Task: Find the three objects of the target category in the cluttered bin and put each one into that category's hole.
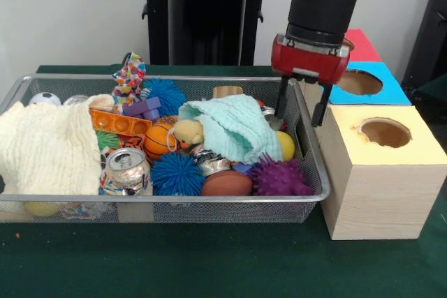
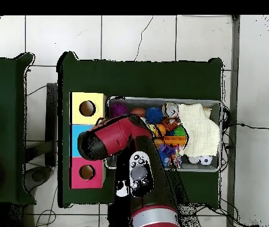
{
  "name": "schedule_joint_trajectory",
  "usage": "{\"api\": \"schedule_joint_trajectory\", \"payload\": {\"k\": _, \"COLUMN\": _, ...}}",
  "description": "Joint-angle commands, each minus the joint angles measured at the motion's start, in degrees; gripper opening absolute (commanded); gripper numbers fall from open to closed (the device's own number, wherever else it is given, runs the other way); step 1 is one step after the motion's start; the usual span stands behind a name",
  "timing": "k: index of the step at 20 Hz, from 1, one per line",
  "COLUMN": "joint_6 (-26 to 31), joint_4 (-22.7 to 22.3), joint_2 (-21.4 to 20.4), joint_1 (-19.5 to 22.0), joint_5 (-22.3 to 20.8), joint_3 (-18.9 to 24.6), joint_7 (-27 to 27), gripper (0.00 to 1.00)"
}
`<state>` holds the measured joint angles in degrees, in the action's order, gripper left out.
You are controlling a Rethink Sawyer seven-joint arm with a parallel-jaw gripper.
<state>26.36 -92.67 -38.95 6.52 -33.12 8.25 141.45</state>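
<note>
A wire mesh bin (image 1: pixel 167 209) holds mixed clutter: an orange basketball (image 1: pixel 159 141), a brown football (image 1: pixel 227 183), a yellow ball (image 1: pixel 286 146), blue (image 1: pixel 176 173) and purple (image 1: pixel 279 176) spiky balls, and a soda can (image 1: pixel 128 165). A mint cloth (image 1: pixel 234 127) and a cream cloth (image 1: pixel 49 148) cover other items. My gripper (image 1: pixel 300 106) hangs open and empty over the bin's right end, one finger inside the rim and one outside. To the right of the bin stand boxes with a yellow-top hole (image 1: pixel 384 132), a blue-top hole (image 1: pixel 360 82) and a red top (image 1: pixel 363 43).
In the overhead view my red arm (image 2: pixel 110 139) lies across the blue box, between the yellow box (image 2: pixel 87 108) and the red box (image 2: pixel 87 172), and covers the bin's (image 2: pixel 160 99) left end. A soccer ball (image 1: pixel 45 98) and purple block (image 1: pixel 143 108) sit toward the back.
</note>
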Motion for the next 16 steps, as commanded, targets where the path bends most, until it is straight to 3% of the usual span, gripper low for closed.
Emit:
{"api": "schedule_joint_trajectory", "payload": {"k": 1, "joint_6": 11.3, "joint_4": -4.5, "joint_2": -3.9, "joint_1": 5.9, "joint_5": 0.7, "joint_3": 12.3, "joint_7": -23.9, "gripper": 1.0}}
{"api": "schedule_joint_trajectory", "payload": {"k": 4, "joint_6": 13.7, "joint_4": -3.9, "joint_2": -4.4, "joint_1": 8.7, "joint_5": 1.0, "joint_3": 14.8, "joint_7": -26.1, "gripper": 1.0}}
{"api": "schedule_joint_trajectory", "payload": {"k": 9, "joint_6": 16.8, "joint_4": -2.8, "joint_2": -4.9, "joint_1": 10.9, "joint_5": -1.4, "joint_3": 14.5, "joint_7": -28.3, "gripper": 1.0}}
{"api": "schedule_joint_trajectory", "payload": {"k": 16, "joint_6": 9.5, "joint_4": -4.2, "joint_2": -2.8, "joint_1": 14.8, "joint_5": -7.0, "joint_3": 12.6, "joint_7": -27.8, "gripper": 1.0}}
